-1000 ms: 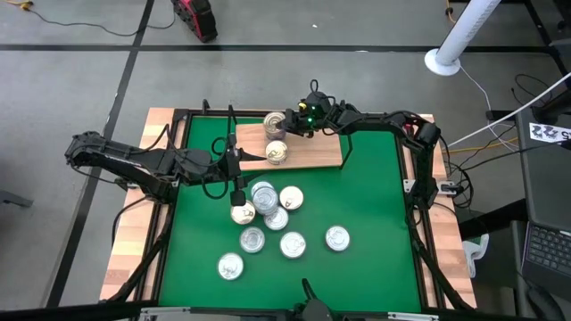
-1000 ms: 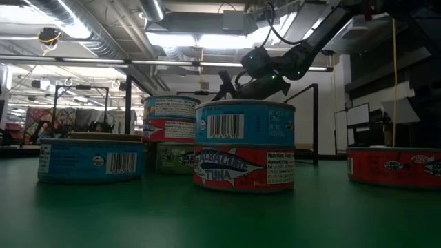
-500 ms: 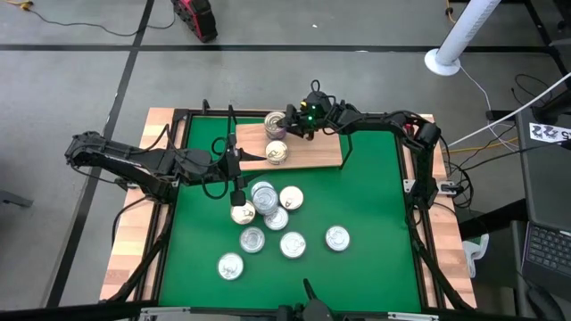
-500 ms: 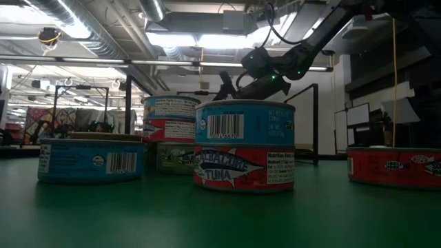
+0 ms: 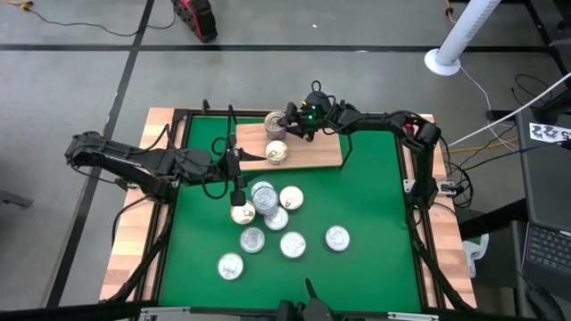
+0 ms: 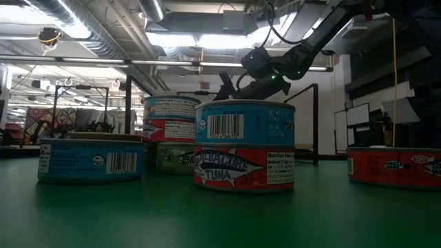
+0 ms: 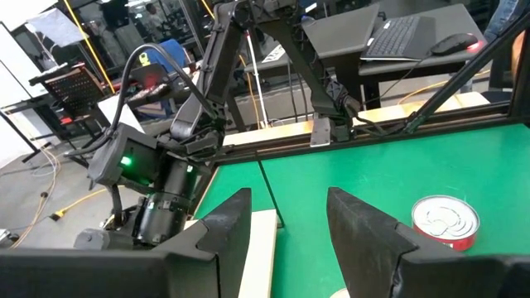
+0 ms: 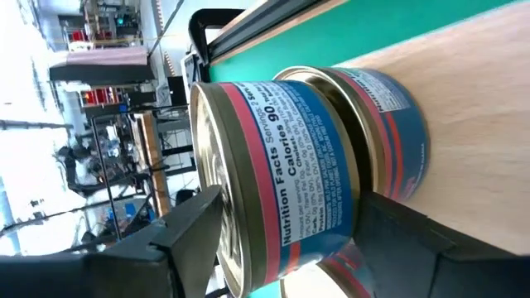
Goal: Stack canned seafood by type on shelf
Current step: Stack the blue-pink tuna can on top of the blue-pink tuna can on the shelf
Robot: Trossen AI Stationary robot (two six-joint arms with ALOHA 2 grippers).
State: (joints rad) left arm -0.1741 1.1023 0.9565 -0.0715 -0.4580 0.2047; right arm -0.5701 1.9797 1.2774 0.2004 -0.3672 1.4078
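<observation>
- Step in hand: placing a tin on the shelf (image 5: 312, 153). Right gripper (image 5: 287, 123) is at the shelf's far-left corner, its fingers (image 8: 186, 228) clamped around the top tin (image 8: 277, 170).
- In the right wrist view the top tin sits on a like-labelled (blue with red band) lower tin (image 8: 389, 136), which stands on the shelf board. Whether the two lids and bases are fully seated, I cannot tell; the top one looks slightly offset.
- A third tin (image 5: 277, 153) stands alone on the shelf, just nearer the camera side of the stack.
- Left gripper (image 7: 286, 228) hovers over the green mat (image 5: 375, 205) near the shelf's left end, fingers apart and empty. It appears to be waiting.
- Remaining tins (image 5: 268, 218): a loose cluster of about eight mid-mat, some already doubled up in the low view (blue over red "tuna" label (image 6: 244, 148)).
- Task looks early: only three tins on the shelf.
- Next move, as I judge it: square the top tin on the lower one, let go, and lift straight up clear of the stack. Risk is dragging the top tin sideways on release.
- Versus a second ago: the right gripper has turned a little. The left arm, the stack and the cluster hold the same positions in the high and low views; the right grip is unchanged.
</observation>
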